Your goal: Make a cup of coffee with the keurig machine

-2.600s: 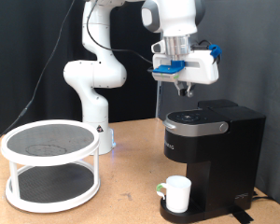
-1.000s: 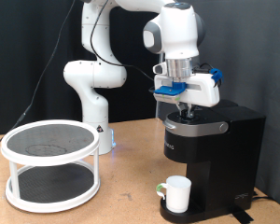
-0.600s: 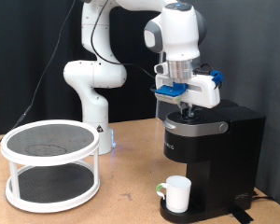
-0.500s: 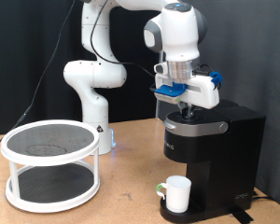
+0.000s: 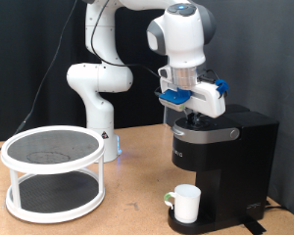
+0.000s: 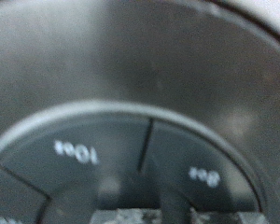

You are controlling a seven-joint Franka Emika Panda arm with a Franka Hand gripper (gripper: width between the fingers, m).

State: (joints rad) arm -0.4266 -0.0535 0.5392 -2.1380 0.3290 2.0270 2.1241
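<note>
The black keurig machine stands at the exterior view's right with its lid down. The white cup stands on its drip tray under the spout. My gripper points straight down onto the front of the machine's top, and its fingertips sit on or just above the lid. The wrist view is a blurred close-up of the machine's top with the round button panel, marked "10oz" and "8oz". The fingers show in the exterior view.
A white round two-tier stand with dark mesh shelves stands at the exterior view's left on the wooden table. The robot's white base stands behind, at the table's back edge.
My gripper has come down from well above the machine onto its top. In the last half second the hand has shifted slightly to the left and lower.
</note>
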